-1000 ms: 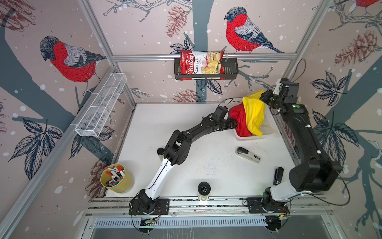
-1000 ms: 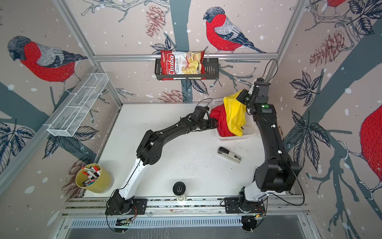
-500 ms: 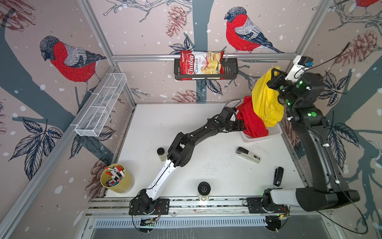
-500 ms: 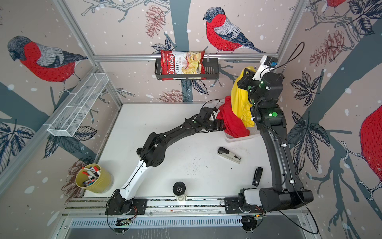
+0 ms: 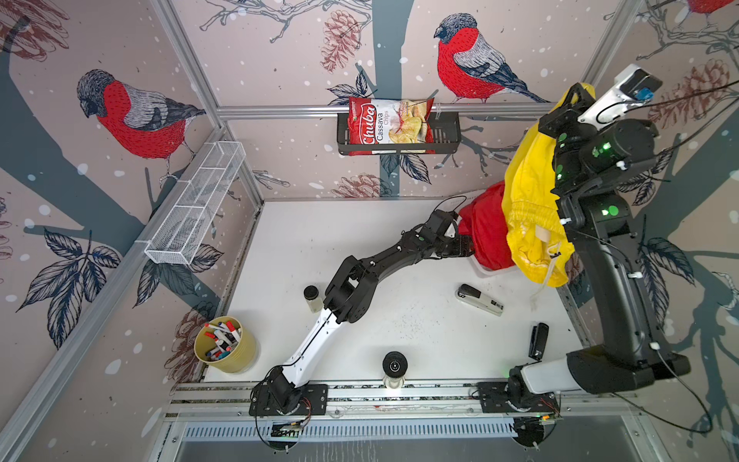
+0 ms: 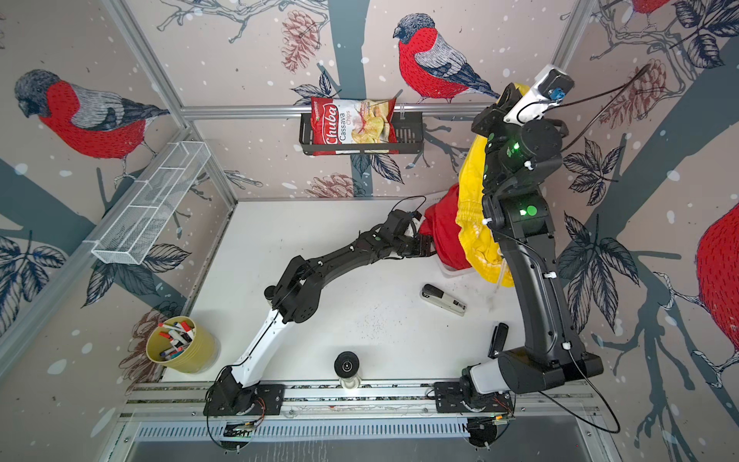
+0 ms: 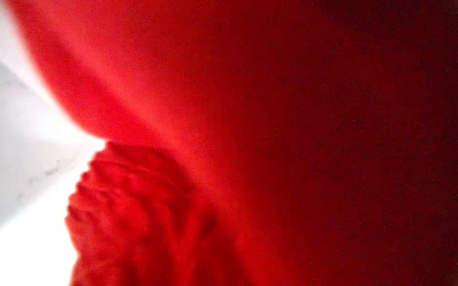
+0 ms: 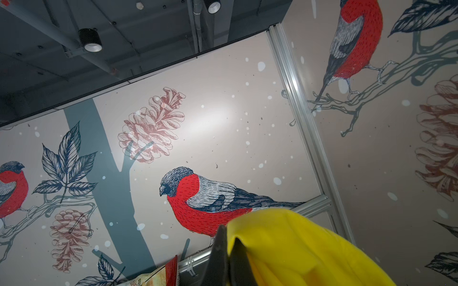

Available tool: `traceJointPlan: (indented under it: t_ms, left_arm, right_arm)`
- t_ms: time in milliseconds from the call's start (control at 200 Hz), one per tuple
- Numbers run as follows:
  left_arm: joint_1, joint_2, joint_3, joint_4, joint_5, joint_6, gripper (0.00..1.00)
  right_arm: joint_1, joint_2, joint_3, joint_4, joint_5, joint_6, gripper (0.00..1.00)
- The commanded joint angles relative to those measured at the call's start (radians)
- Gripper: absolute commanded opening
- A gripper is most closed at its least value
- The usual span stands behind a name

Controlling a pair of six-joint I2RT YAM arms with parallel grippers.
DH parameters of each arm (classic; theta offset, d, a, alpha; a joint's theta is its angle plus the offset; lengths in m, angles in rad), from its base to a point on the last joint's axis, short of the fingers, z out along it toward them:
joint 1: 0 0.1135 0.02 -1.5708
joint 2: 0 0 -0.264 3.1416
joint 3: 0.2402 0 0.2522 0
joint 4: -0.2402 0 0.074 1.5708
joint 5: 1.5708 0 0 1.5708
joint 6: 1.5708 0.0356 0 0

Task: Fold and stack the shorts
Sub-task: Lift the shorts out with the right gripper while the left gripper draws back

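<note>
The right gripper (image 8: 229,244) had its jaws clamped together on a fold of the bright yellow cloth shorts (image 5: 532,200). These hung in a bunch high above the white plastic basket (image 5: 486,271), and their lower end seemed to brush the crumpled red cloth shorts (image 5: 486,232) heaped in that basket. The left gripper (image 5: 464,245) was pushed into the red heap at the basket's side. Its wrist camera showed mostly red cloth, so whether its jaws were apart or closed could not be told. The pinch looked narrow, so the yellow pair could slip free and drop back into the basket. If the two fabrics clung, further lifting might drag the red pair over the rim or tip the light basket. The grey metal stapler (image 5: 480,300) lying near the basket could foul any spreading there.
</note>
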Motion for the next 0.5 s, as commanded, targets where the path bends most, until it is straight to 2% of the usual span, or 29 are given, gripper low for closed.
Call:
traceJointPlan:
  t_ms: [0, 125, 285, 385, 495]
  left_arm:
    - [0.011, 0.03, 0.056, -0.014, -0.011, 0.002, 0.73]
    - [0.025, 0.075, 0.137, -0.017, -0.028, 0.016, 0.73]
    - [0.061, 0.089, 0.226, -0.039, 0.016, 0.023, 0.74]
    - [0.122, -0.002, 0.131, -0.008, 0.039, 0.0, 0.75]
    - [0.195, -0.186, -0.098, 0.073, 0.017, 0.012, 0.77]
  right_arm:
    - [0.016, 0.001, 0.045, 0.121, -0.121, -0.01, 0.0]
    - [0.037, -0.007, 0.051, 0.193, -0.32, 0.011, 0.0]
    - [0.072, -0.039, 0.006, 0.297, -0.513, 0.046, 0.0]
    - [0.091, -0.053, -0.016, 0.326, -0.575, 0.064, 0.0]
    - [0.12, -0.05, -0.024, 0.327, -0.59, 0.075, 0.0]
